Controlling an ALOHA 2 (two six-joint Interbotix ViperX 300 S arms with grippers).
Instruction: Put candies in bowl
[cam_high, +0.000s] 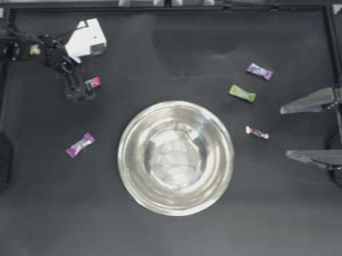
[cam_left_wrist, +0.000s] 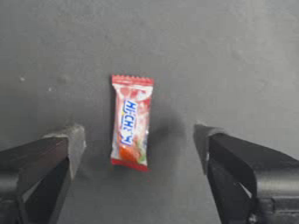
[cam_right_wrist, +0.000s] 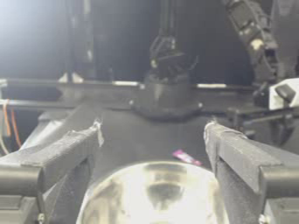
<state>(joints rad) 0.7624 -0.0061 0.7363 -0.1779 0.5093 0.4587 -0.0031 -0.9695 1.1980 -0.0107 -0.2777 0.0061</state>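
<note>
The silver bowl (cam_high: 175, 157) sits mid-table and holds no candies. My left gripper (cam_high: 85, 86) hangs open at the far left over a red-pink candy (cam_high: 93, 82). In the left wrist view this candy (cam_left_wrist: 131, 122) lies flat on the table between the spread jaws of the left gripper (cam_left_wrist: 139, 136), touching neither. A magenta candy (cam_high: 80, 145) lies left of the bowl. Right of the bowl lie purple (cam_high: 260, 71), green (cam_high: 242, 93) and red-white (cam_high: 257, 132) candies. My right gripper (cam_high: 295, 131) waits open at the right edge, facing the bowl (cam_right_wrist: 154, 192).
The left arm's white wrist housing (cam_high: 87, 39) and dark links stand at the back left. In the right wrist view the magenta candy (cam_right_wrist: 185, 157) shows beyond the bowl, with the left arm (cam_right_wrist: 257, 43) farther off. Dark bare table (cam_high: 60, 210) surrounds the bowl.
</note>
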